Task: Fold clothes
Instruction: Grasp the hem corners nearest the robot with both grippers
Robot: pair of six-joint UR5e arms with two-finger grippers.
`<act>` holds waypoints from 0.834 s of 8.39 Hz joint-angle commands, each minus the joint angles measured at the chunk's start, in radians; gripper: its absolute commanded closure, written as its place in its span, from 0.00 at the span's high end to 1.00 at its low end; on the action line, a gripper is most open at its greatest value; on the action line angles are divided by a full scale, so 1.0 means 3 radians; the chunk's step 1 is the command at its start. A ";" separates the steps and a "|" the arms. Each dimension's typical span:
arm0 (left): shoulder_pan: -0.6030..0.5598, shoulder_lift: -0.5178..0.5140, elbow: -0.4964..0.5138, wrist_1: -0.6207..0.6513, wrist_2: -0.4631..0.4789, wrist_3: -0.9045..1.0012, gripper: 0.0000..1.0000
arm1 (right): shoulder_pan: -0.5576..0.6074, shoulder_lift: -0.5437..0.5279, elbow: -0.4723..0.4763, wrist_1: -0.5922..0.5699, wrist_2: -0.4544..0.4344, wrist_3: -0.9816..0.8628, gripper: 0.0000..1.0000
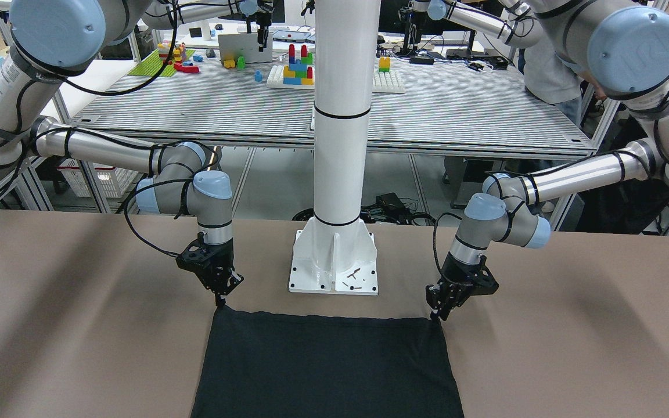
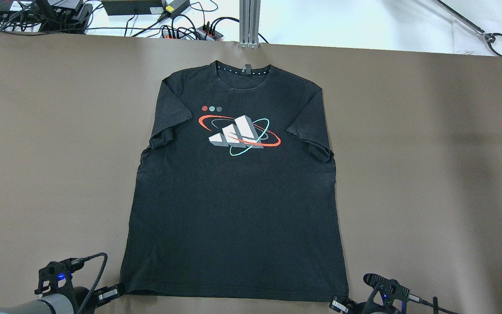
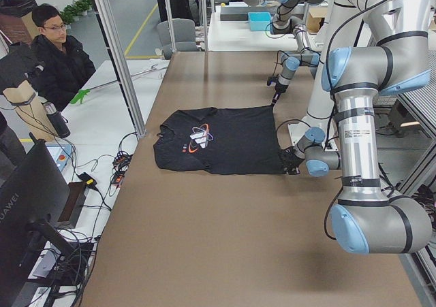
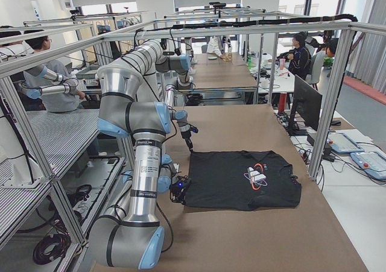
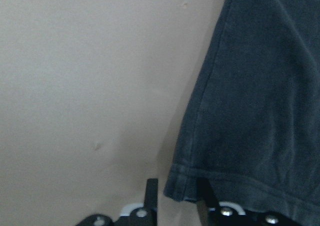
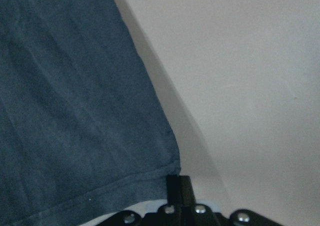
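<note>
Checking the near edge, I found the shirt point(image 2: 233, 196) stretching lengthwise toward the far edge; left claw point(image 5: 177, 186) straddled one hem corner, released; right claw point(image 6: 177, 181) pinched the other.

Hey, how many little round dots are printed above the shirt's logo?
3, in a row up-left of the logo on the T-shirt: red dot, green dot, grey dot.

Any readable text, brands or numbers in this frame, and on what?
"HUAWEI": on the back of the monitor, exterior left view.
T-shirt: the three-bar chest graphic carries no words; the neck tag is too small to read.
Sticker on the left arm: too blurred to read.
</note>
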 commanded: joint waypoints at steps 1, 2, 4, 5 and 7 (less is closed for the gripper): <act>0.0002 -0.0009 0.0043 -0.0002 0.0005 -0.0001 0.37 | 0.0000 0.0000 -0.0005 0.0003 0.0000 -0.0013 0.00; -0.0003 -0.0009 0.0043 -0.0002 0.0005 -0.0001 0.34 | 0.0000 0.0000 -0.0005 0.0003 0.0000 -0.0013 0.00; -0.0003 -0.0009 0.0037 -0.0002 0.0005 -0.0006 0.06 | 0.0000 -0.0005 -0.0010 0.0003 0.0000 -0.0013 0.00; -0.0003 -0.0009 0.0027 -0.0002 0.0010 -0.0006 0.00 | 0.0000 0.0000 -0.0005 0.0003 0.0000 -0.0013 0.00; -0.0003 0.0056 -0.0125 0.0003 -0.0020 -0.0011 0.00 | -0.0035 0.0000 0.0116 -0.0007 0.0010 0.0007 0.00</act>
